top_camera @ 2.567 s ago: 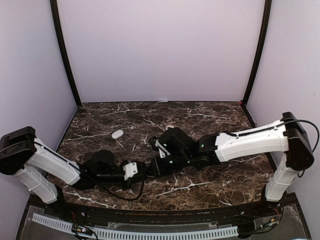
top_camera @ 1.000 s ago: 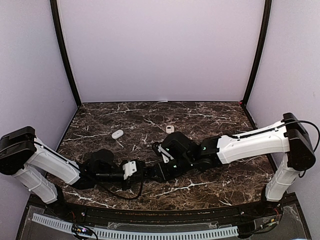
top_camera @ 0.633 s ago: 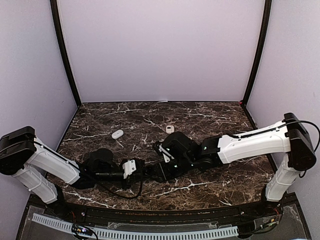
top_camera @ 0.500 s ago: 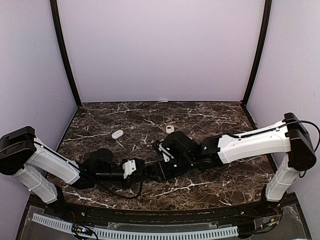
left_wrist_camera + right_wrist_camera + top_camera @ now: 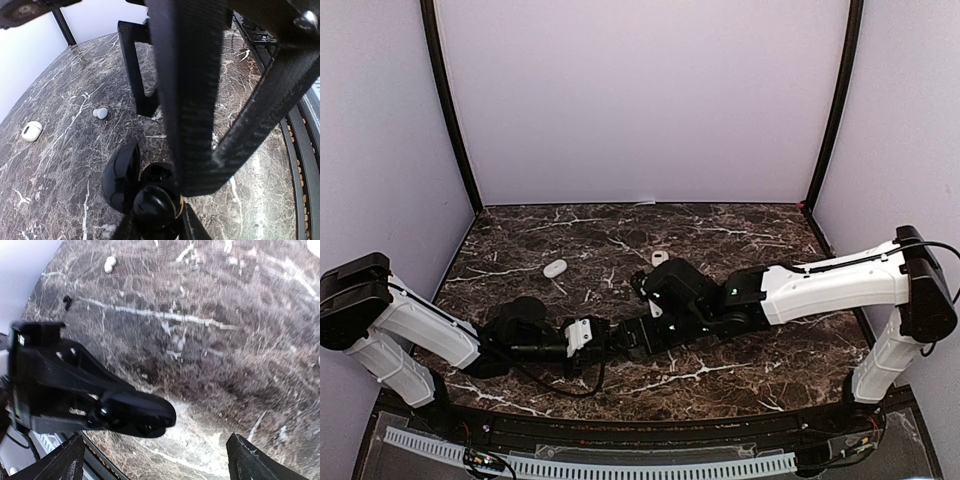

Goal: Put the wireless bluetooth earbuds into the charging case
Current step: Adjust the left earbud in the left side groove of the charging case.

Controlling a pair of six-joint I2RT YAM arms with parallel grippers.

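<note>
1. Left gripper [image 5: 156, 231]: low over the near middle of the dark brown, white-veined marble table [image 5: 740, 230], its jaws clamped on item 2.
2. Glossy black rounded plastic charging case [image 5: 150, 192]: held at the left fingertips with its lid swung open. Whether anything sits inside cannot be told.
3. Right gripper [image 5: 153, 460]: directly beside the case, meeting the left gripper tip to tip. Its jaws are spread wide and hold nothing, and one finger stands over the case in the left wrist view.
4. Small pale two-lobed plastic earbud [image 5: 660, 257]: loose on the marble beyond the right gripper, outside the case.
5. White rounded plastic case [image 5: 555, 268]: loose on the marble to the far left, well apart from item 4.
6. Lilac back wall [image 5: 640, 100]: behind the table.
</note>
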